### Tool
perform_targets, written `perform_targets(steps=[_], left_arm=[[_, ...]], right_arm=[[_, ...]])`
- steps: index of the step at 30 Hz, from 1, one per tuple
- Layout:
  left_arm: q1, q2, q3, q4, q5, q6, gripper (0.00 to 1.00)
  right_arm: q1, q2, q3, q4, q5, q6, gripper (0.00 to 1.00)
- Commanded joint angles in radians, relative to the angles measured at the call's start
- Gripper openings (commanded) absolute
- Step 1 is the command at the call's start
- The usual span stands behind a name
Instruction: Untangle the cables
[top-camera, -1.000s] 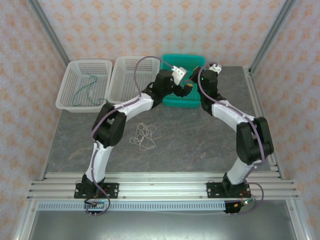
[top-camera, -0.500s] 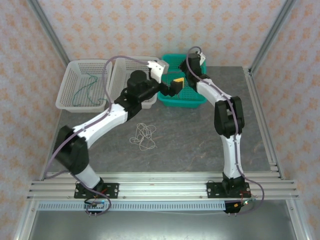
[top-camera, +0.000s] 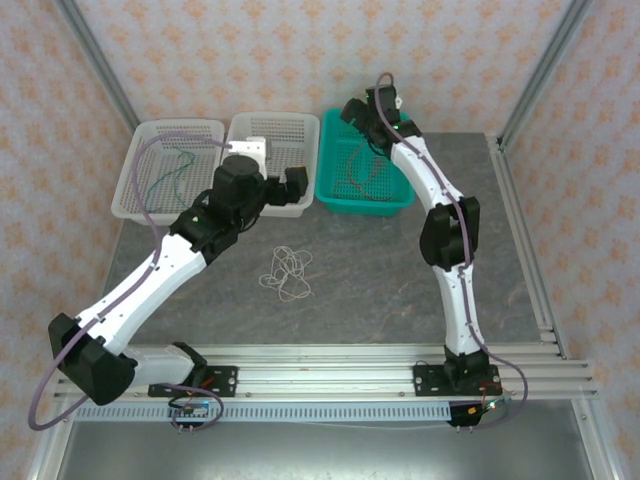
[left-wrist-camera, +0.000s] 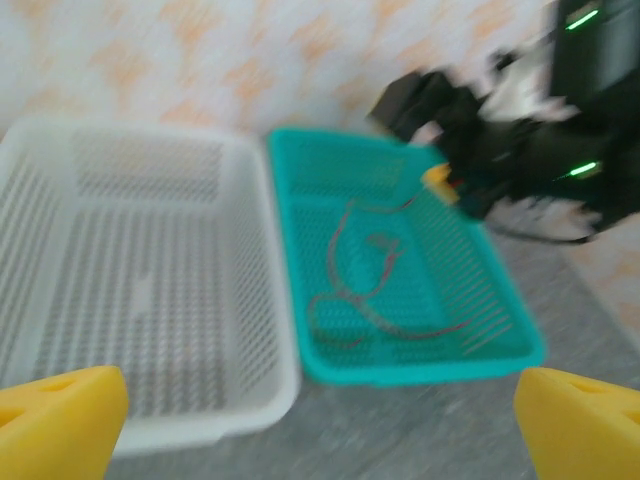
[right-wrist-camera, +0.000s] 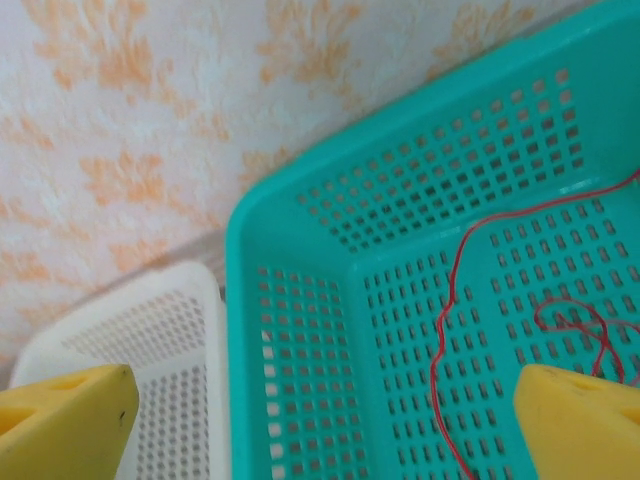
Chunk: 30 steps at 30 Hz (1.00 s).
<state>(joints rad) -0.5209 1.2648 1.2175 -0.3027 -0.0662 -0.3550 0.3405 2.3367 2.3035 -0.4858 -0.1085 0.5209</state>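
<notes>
Both arms have swung apart since a second ago: the left arm (top-camera: 150, 285) has drawn back toward the near-left corner, and the left gripper (top-camera: 292, 183) now hangs over the near edge of the middle white basket (top-camera: 290, 128); the right arm (top-camera: 445, 235) has stretched out to the far end of the teal basket (top-camera: 365, 206), where the right gripper (top-camera: 356, 108) has spread its fingers wide and holds nothing; the left gripper's yellow fingertips (left-wrist-camera: 60, 420) likewise stand far apart and bare. The red-brown cable (top-camera: 365, 172) lies in loose curls on the teal basket's floor; the green cable (top-camera: 172, 170) lies in the left white basket (top-camera: 135, 205), as before; the white cable (top-camera: 288, 272) sits in the same tangle on the table (top-camera: 400, 280), well apart from the baskets. The left wrist view is blurred, so the right arm's end there is a dark smear; from above, the left arm hides part of the middle white basket.
</notes>
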Motion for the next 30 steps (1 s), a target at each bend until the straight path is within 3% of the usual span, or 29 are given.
perform_targets(steps=[1, 5, 8, 11, 14, 16, 23, 30], left_arm=[[0.019, -0.017, -0.057, -0.215, -0.077, -0.171, 1.0], [0.038, -0.049, -0.157, -0.254, -0.087, -0.294, 0.95], [0.049, -0.025, -0.213, -0.277, -0.081, -0.354, 0.9], [0.06, 0.037, -0.235, -0.348, -0.075, -0.431, 0.74], [0.072, 0.078, -0.281, -0.355, -0.066, -0.472, 0.51], [0.083, 0.085, -0.316, -0.328, -0.042, -0.476, 0.45], [0.105, 0.143, -0.374, -0.313, 0.078, -0.511, 0.48], [0.108, 0.202, -0.44, -0.224, 0.271, -0.587, 0.6]], right_arm=[[0.051, -0.162, -0.161, -0.014, -0.037, -0.094, 0.97], [0.096, -0.451, -0.593, 0.249, -0.066, -0.107, 0.97], [0.145, -0.66, -0.836, 0.318, -0.069, -0.111, 0.97], [0.219, -0.829, -1.022, 0.322, -0.083, -0.118, 0.95], [0.285, -0.938, -1.17, 0.3, -0.104, -0.071, 0.92], [0.308, -0.967, -1.242, 0.296, -0.155, -0.009, 0.91], [0.372, -0.906, -1.335, 0.296, -0.333, 0.097, 0.89], [0.405, -0.835, -1.328, 0.283, -0.382, 0.127, 0.89]])
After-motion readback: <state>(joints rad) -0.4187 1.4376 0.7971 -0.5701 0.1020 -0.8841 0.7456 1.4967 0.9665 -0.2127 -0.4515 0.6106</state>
